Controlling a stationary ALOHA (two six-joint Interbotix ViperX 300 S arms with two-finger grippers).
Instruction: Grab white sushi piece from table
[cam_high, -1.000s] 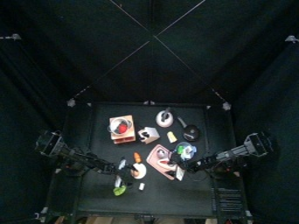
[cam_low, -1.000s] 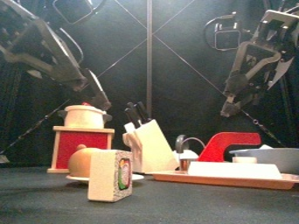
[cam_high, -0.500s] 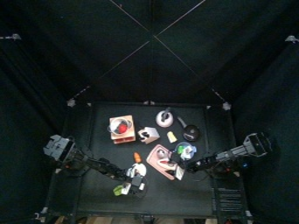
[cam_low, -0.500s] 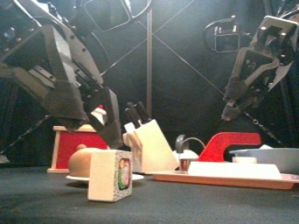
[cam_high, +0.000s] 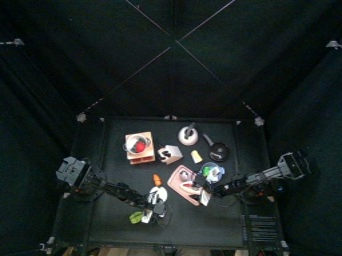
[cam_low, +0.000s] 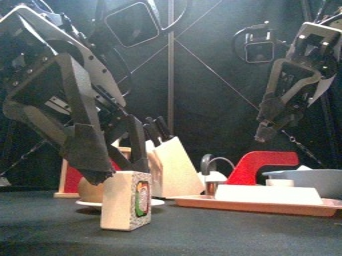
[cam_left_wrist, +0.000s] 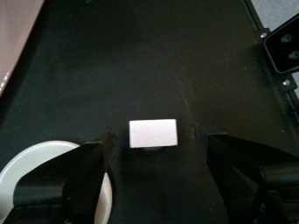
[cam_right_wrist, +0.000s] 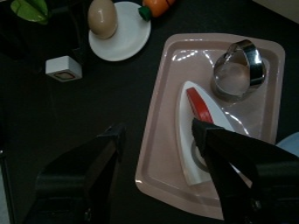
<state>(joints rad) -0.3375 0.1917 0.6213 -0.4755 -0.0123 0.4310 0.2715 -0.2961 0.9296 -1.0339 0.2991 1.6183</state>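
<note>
Hovering left gripper (cam_left_wrist: 155, 162) wide open over sushi (cam_left_wrist: 153, 133), centre of left wrist frame, flat on worktop (cam_left_wrist: 140, 61), between jaws. Likely light, rigid, blocky: pinch opposite flat sides. Right gripper (cam_right_wrist: 156, 140) open, idle above pink tray (cam_right_wrist: 176, 105).

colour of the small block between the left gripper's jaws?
Plain white sushi piece, clearest in the left wrist view.

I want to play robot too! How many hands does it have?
2. The left hand is low, open around the white sushi piece. The right hand hangs open over the pink tray.
</note>
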